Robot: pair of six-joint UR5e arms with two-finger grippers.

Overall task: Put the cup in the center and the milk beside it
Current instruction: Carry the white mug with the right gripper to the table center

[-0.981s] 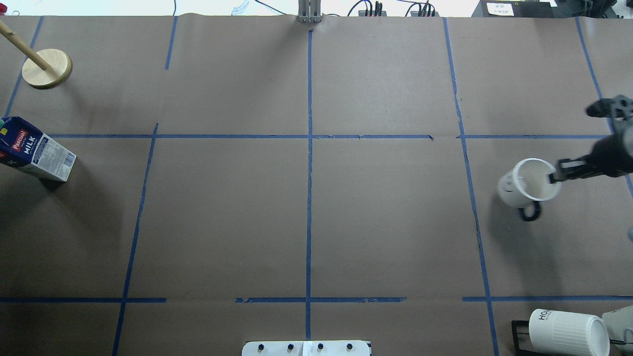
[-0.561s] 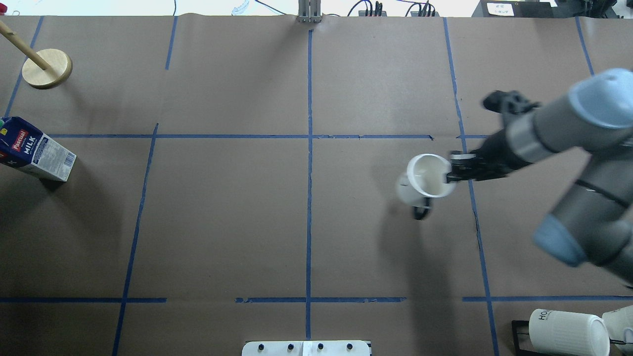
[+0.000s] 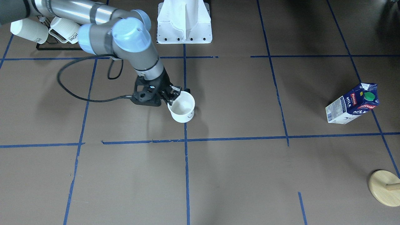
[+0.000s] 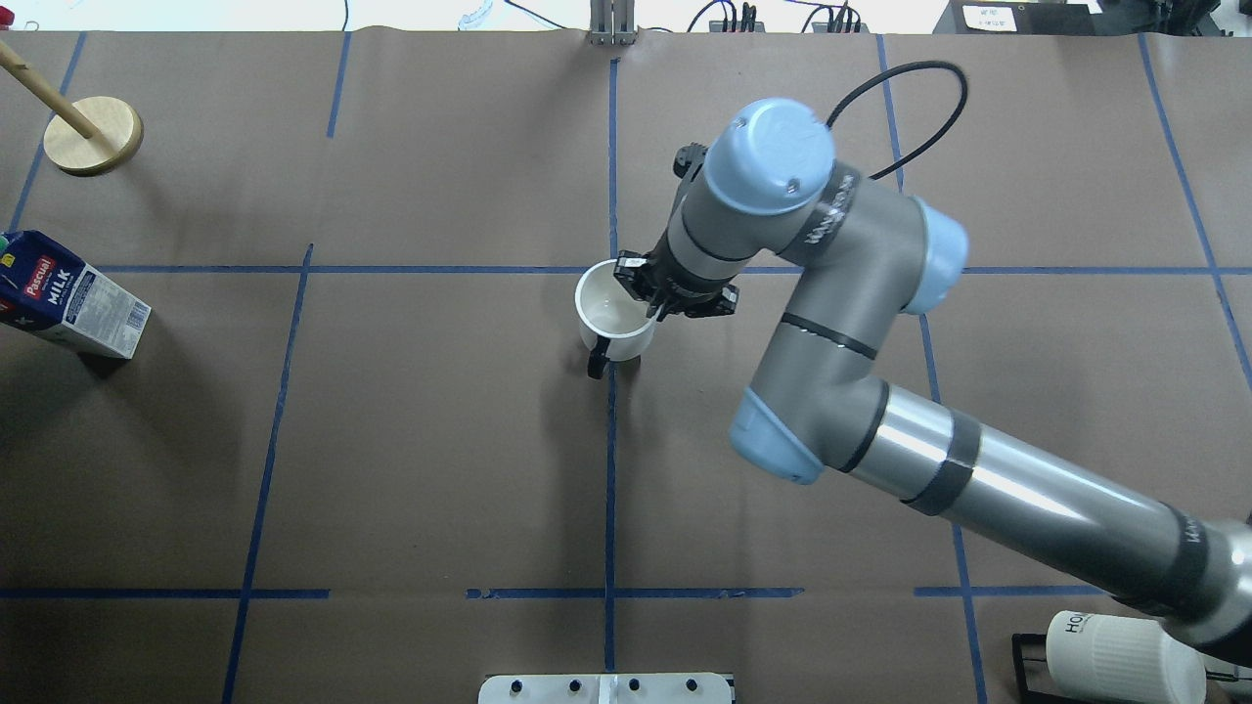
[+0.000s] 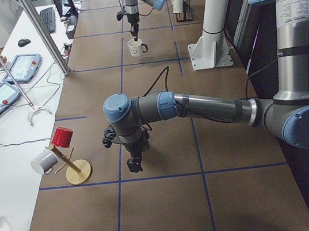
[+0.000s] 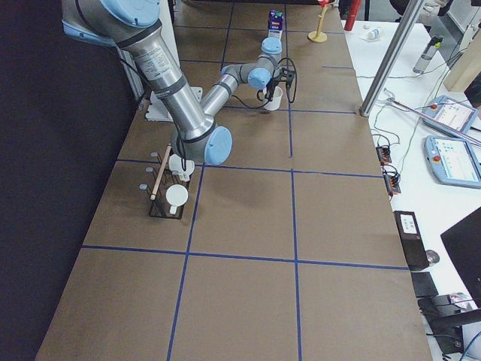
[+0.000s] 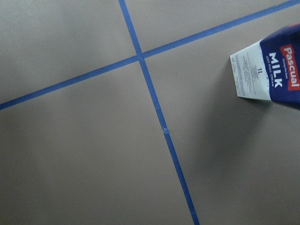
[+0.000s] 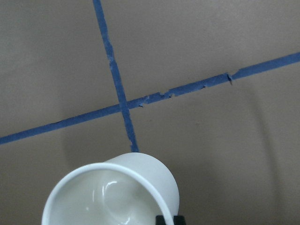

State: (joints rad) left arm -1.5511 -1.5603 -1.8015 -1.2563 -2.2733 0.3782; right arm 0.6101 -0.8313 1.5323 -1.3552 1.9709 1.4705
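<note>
The near grey arm [image 6: 161, 68] reaches up the brown table [image 6: 240, 301], its black gripper [image 6: 271, 89] at the rim of the small white cup [image 6: 276, 98]. The blue and white milk carton [image 6: 276, 21] stands at twelve o'clock, well apart.

The cup [image 4: 614, 311] is white, glossy cream-white inside, with a black handle. The milk carton [image 3: 351, 104] is dark blue and white, with a red band, white lettering and a green cap. The table [image 4: 440, 440] is plain brown, crossed by a grid of blue tape lines [image 4: 610, 469]. The right arm [image 4: 841, 323] is grey with pale blue caps and a silver tube. The right gripper [image 4: 651, 305] is black. The stand [image 4: 93, 135] is pale wood.
</note>
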